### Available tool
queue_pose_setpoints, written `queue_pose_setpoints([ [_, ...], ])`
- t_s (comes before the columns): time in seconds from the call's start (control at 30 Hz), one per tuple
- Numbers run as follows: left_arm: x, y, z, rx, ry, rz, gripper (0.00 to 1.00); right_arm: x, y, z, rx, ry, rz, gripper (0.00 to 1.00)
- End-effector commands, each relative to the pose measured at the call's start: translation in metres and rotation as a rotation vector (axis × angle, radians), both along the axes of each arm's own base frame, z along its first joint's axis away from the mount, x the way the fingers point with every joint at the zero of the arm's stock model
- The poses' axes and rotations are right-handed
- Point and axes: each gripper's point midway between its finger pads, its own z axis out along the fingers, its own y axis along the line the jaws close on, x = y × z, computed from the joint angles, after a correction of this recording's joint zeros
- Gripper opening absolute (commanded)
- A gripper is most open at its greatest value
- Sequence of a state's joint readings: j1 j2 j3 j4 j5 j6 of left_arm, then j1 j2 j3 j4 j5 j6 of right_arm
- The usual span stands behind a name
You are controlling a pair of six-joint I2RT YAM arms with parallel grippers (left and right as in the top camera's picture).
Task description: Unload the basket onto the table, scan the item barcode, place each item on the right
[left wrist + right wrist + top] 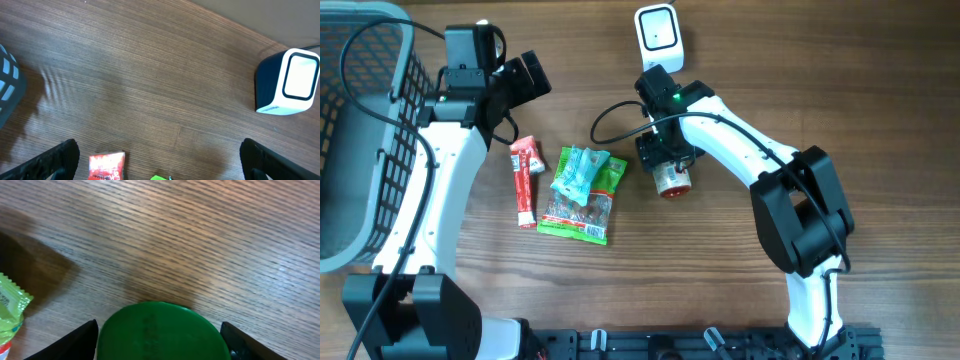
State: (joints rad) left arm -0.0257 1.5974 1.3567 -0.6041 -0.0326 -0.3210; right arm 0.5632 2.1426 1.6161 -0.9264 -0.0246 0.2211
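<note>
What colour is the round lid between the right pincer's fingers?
The lid is green; the right wrist view shows it best.

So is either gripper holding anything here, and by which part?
The right gripper appears to grip the small can by its sides, near its green lid. The left gripper is open and holds nothing.

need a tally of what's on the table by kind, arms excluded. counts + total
snack packets: 3 (red stick packet, teal pouch, green bag)
green-lidded jar: 1
barcode scanner: 1
basket: 1
total: 6
</note>
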Motion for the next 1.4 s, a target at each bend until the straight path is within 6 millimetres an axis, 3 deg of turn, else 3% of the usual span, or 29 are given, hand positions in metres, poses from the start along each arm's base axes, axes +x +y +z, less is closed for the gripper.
queue_pose_setpoints([
  [0.0,0.001,0.002,-0.005,0.007,0.013,0.008,1.0,0.002,-0.007,-0.007,-0.04,-0.006,0.007,0.78],
  [0.2,0.001,0.002,-0.005,0.007,0.013,0.008,1.0,0.009,-0.002,-0.005,-0.023,-0.034,0.011,0.78],
  [0.3,0.001,0.002,-0.005,0.007,0.013,0.008,1.0,0.014,0.001,0.001,-0.016,-0.051,0.031,0.66],
  [0.5,0.001,0.002,-0.005,0.007,0.013,0.008,1.0,0.017,-0.001,0.023,-0.015,-0.088,0.024,0.6],
  [0.6,0.001,0.002,-0.005,0.007,0.013,0.008,1.0,0.019,-0.008,0.059,-0.019,-0.161,0.014,0.6],
  [0.87,0.001,0.002,-0.005,0.007,0.013,0.008,1.0,0.012,-0.035,0.183,0.073,-0.406,-0.114,0.59],
  [0.97,0.001,0.002,-0.005,0.007,0.013,0.008,1.0,0.003,-0.049,0.213,0.117,-0.468,-0.162,0.58],
  [1.03,0.001,0.002,-0.005,0.007,0.013,0.008,1.0,0.0,-0.053,0.21,0.11,-0.474,-0.17,0.58],
  [1.23,0.001,0.002,-0.005,0.007,0.013,0.008,1.0,0.006,-0.05,0.137,0.113,-0.48,-0.187,0.57],
  [1.37,0.001,0.002,-0.005,0.007,0.013,0.008,1.0,0.015,-0.058,0.108,0.089,-0.565,-0.225,0.56],
])
